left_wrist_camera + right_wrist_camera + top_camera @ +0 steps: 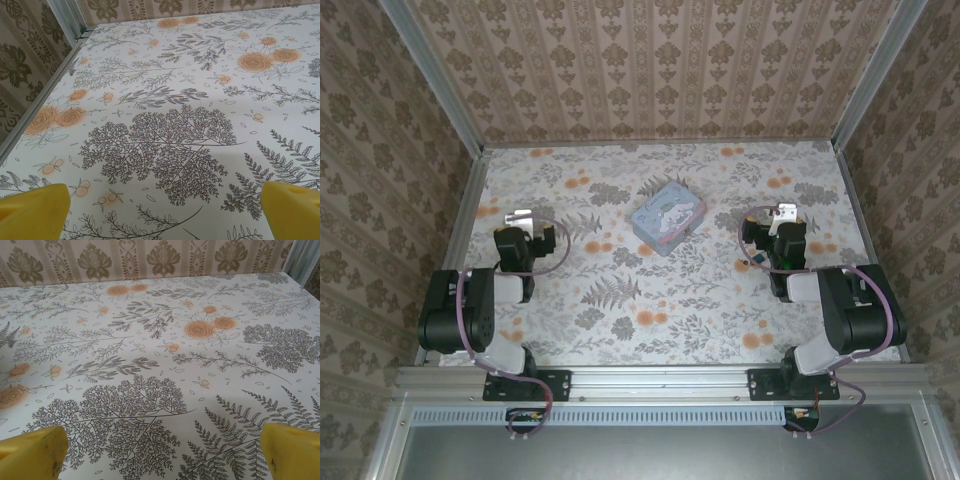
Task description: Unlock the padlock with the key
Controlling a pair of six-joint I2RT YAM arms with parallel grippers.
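The padlock and the key are hidden. A small rectangular tin (668, 218) with a pale blue and pink lid lies shut at the middle of the table, turned at an angle. My left gripper (525, 218) rests low at the left, well apart from the tin. Its yellow fingertips (35, 212) stand wide apart over bare floral cloth, so my left gripper (165, 215) is open and holds nothing. My right gripper (782, 213) sits low at the right of the tin. Its yellow fingertips (292, 450) are spread too, leaving my right gripper (162, 452) open and holding nothing.
A floral cloth (650, 300) covers the table. Wallpapered walls (650, 70) close it in at the back and both sides, with aluminium frame posts (430, 70) in the corners. A metal rail (650, 382) runs along the near edge by the arm bases.
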